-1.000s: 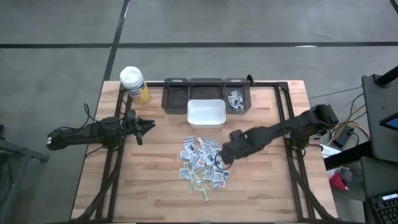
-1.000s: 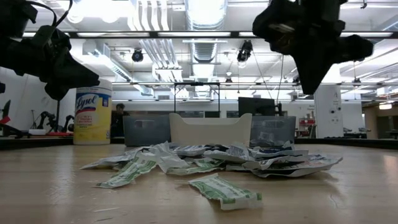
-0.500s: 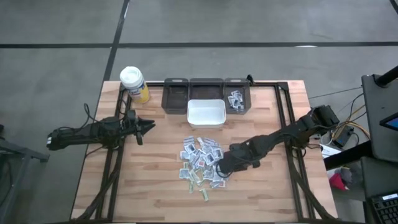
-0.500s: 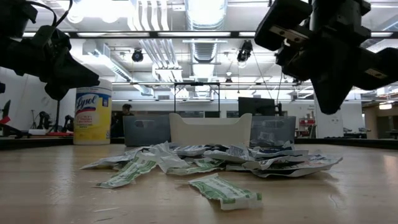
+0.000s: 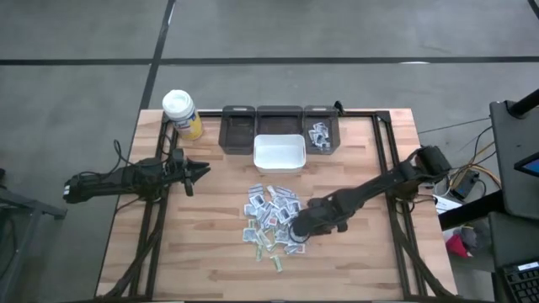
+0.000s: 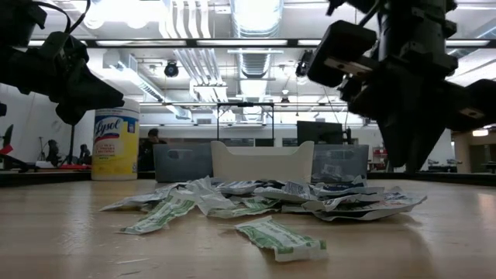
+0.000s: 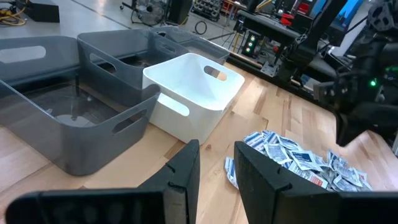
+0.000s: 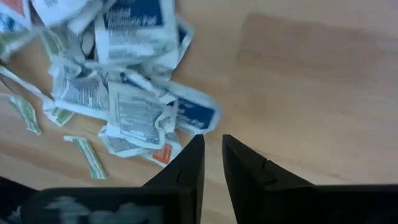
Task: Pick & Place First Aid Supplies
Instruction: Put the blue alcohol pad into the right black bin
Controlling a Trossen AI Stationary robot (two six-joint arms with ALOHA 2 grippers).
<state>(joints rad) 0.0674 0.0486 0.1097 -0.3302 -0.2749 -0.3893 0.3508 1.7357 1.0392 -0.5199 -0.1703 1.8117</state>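
Hovering at the four o'clock edge of the first aid packets (image 5: pixel 271 220) heaped mid-table, the right end effector (image 5: pixel 296 233) stands narrowly parted and empty, while only a few packets fill the grey bin (image 5: pixel 321 129) at one o'clock.

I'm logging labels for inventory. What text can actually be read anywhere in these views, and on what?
"Lysol": on the yellow bottle, low view.
Print on the packets in the pile: too blurred to read.
Nothing else bears legible text.
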